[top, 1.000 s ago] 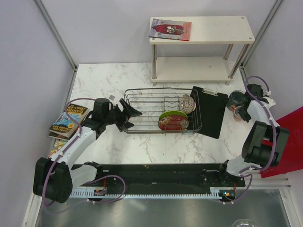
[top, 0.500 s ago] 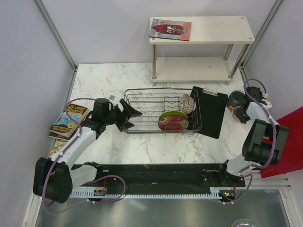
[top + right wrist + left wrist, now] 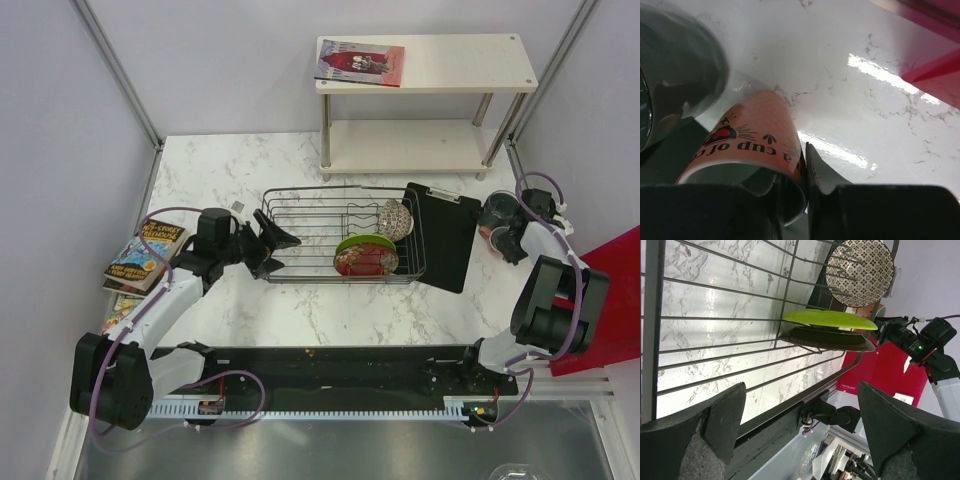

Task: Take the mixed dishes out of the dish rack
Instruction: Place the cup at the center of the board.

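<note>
At desk (image 3: 300,310) centre, rack (image 3: 345,235): holds green plate (image 3: 365,243) and red dish (image 3: 366,262) on edge side by side, with bowl (image 3: 395,218) in the right far corner.
Left claw (image 3: 272,248): spread wide at the rack's left end, gripping nothing.
Right claw (image 3: 792,172): pinching pink cup (image 3: 747,145) by its wall, one finger inside, near the desk's right edge.
Dark cup (image 3: 675,75): just beside the pink cup.
</note>
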Controlling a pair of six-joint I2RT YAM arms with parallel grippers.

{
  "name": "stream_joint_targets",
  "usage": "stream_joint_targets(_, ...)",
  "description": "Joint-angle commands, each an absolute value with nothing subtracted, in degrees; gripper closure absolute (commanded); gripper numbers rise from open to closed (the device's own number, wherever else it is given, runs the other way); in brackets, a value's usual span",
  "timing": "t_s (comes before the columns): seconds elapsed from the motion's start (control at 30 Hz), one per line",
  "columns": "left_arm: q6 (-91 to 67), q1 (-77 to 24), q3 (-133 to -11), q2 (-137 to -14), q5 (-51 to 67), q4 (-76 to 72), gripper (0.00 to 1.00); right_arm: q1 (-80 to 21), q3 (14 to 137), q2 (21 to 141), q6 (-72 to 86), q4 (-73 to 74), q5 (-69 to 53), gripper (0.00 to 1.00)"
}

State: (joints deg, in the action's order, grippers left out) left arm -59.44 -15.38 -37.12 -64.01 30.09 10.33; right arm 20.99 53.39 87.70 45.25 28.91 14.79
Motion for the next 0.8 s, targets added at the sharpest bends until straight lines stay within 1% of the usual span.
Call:
stream_joint_targets(0.0, -57.3, -15.29, -35.68, -63.81, 30.76, 12.22, 0.02, 21.27, 53.44, 86.22, 46.76, 29.61, 9.6, 1.0)
stream_joint_targets(0.23, -57.65, -15.29, -35.77, -64.34, 31.2, 12.22, 0.02, 21.36, 56.95, 86.83, 48.69, 33.92, 2.91, 1.0)
stream_joint_targets(0.47, -57.92, -15.38, -35.51, -64.34, 31.29, 12.22, 0.03, 21.45, 60.2, 88.07, 47.37, 38.05, 2.45, 1.0)
stream_joint_targets(0.6, -58.1, -15.47, -35.51, -64.51, 31.29, 12.04, 0.03, 21.45, 60.55, 88.86, 46.5, 38.41, 3.25, 0.87)
stream_joint_targets(0.67, -58.01, -15.47, -35.33, -64.51, 31.29, 12.04, 0.03, 21.45, 60.56, 89.21, 46.06, 38.58, 4.21, 0.86)
stream_joint_targets(0.77, -57.92, -15.56, -34.98, -64.51, 31.2, 12.13, 0.03, 21.71, 60.91, 89.47, 45.44, 38.93, 6.15, 0.87)
